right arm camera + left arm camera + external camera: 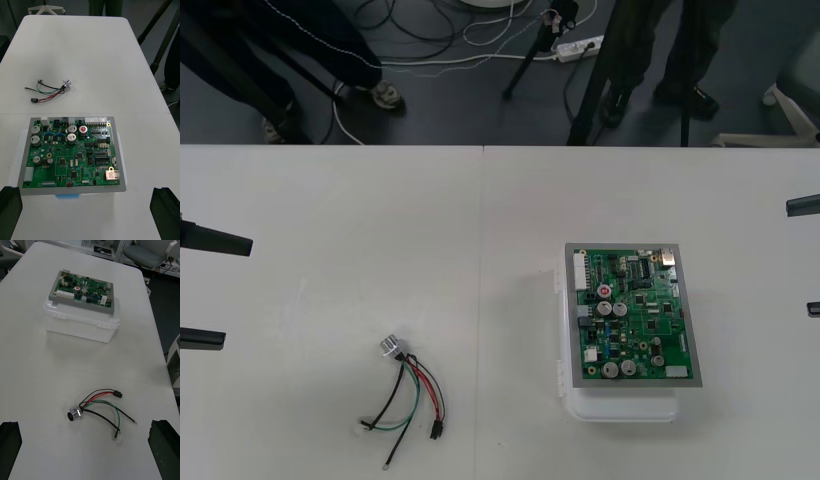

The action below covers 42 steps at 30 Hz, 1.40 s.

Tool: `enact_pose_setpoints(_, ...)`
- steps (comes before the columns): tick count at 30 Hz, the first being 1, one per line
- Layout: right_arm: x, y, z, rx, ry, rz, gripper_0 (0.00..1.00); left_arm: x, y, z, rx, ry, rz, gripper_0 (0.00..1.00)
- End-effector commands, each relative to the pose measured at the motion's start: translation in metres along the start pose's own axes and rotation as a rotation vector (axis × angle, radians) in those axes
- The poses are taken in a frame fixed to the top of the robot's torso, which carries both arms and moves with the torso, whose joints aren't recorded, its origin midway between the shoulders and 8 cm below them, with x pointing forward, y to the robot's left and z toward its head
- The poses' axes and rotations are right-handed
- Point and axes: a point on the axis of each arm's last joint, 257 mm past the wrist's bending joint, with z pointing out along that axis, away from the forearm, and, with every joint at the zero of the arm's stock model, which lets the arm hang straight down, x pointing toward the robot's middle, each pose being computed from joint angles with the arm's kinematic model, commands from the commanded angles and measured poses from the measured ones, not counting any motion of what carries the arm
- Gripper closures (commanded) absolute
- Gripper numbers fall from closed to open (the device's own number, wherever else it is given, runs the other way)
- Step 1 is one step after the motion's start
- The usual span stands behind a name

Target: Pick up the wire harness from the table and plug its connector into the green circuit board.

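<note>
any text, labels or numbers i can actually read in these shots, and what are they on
No text can be read in any view.
green circuit board: fine white printing and chip markings, too small to read.
white base: no label or writing visible.
wire harness: no tag or writing visible.

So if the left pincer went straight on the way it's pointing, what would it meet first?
Probably the wire harness, lying loose on the table ahead of the open left pincer. The green circuit board sits farther along. Its height is unclear, so it might pass over.
</note>
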Motion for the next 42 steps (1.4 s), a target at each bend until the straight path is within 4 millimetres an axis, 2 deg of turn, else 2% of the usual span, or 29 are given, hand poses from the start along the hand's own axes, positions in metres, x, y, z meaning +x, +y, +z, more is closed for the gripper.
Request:
enact_pose_setpoints(1, -0.006, 0.008, 0.003, -0.029, -0.009, -0.045, 0.00, 0.000, -0.009, -0.012, 0.028, 0.039, 0.069, 0.00)
enact_pose_setpoints(38, -0.006, 0.008, 0.003, -0.029, -0.009, -0.045, 0.00, 0.000, -0.009, -0.012, 0.028, 0.039, 0.069, 0.00)
enact_pose_setpoints(39, 0.005, 0.028, 0.023, -0.054, -0.058, 0.030, 0.00, 0.000, -0.009, -0.012, 0.028, 0.039, 0.069, 0.00)
enact_pose_setpoints(42, 0.005, 0.028, 0.026, -0.054, -0.070, 0.029, 0.00, 0.000, -0.009, -0.012, 0.028, 0.039, 0.069, 0.00)
